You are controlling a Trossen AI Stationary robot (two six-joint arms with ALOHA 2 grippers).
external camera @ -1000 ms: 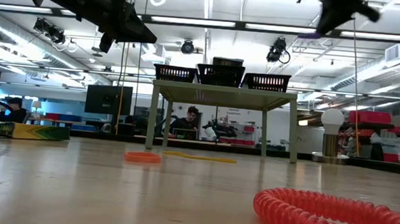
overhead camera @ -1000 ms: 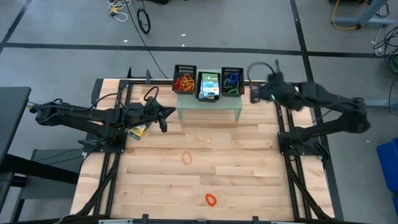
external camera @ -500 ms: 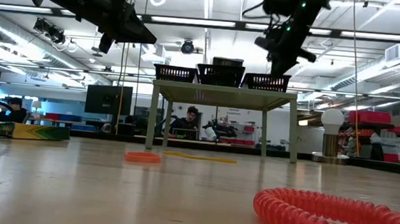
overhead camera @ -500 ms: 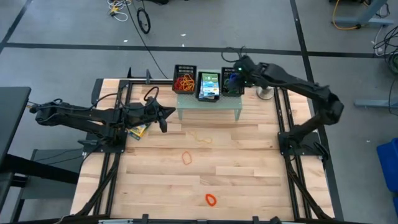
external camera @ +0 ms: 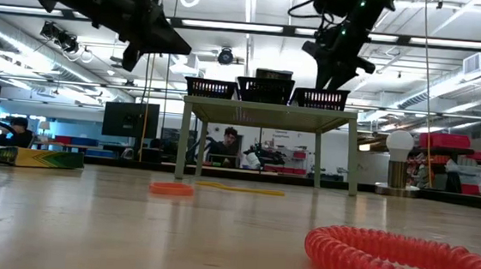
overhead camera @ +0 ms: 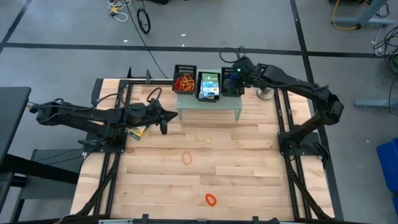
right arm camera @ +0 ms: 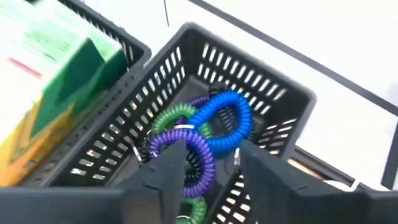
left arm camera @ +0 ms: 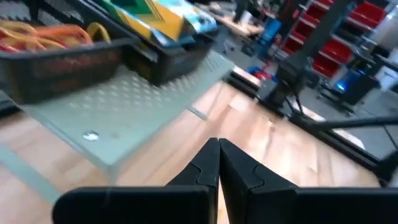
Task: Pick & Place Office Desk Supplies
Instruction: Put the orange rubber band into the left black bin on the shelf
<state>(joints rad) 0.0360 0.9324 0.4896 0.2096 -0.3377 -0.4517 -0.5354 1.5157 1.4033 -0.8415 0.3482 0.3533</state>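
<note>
The right gripper (overhead camera: 231, 73) hangs over the right-hand black basket (overhead camera: 232, 82) in the upper centre of the high view; in its wrist view the two fingers (right arm camera: 169, 169) stand parted, nothing visibly clamped between them, and a purple coil (right arm camera: 186, 149) lies just ahead of them in the basket with a blue coil (right arm camera: 227, 118) and a green coil (right arm camera: 171, 118). Three black baskets stand in a row on the pale green perforated stand (overhead camera: 208, 106): the left basket (overhead camera: 184, 80) holds red and orange bands, the middle basket (overhead camera: 209, 86) holds yellow-and-green printed boxes whose number cannot be told, the right one the coils. On the wooden table (overhead camera: 249, 174) below the stand lie three loose bands: a thin pale band (overhead camera: 200, 137) near the stand, an orange band (overhead camera: 186, 157) in the middle of the frame, and a red-orange coil (overhead camera: 211, 200) toward the lower centre, which shows large at the lower right of the low view. The left gripper (overhead camera: 164, 118) is at the centre left of the high view, raised above the table just left of the stand, its fingers pressed together and empty. One yellow-and-green box (overhead camera: 138, 130) lies on the table beneath the left arm. In the low view, a white ball-topped object (external camera: 398, 160) stands at the right beyond the stand, and at least two people are in the room behind.
</note>
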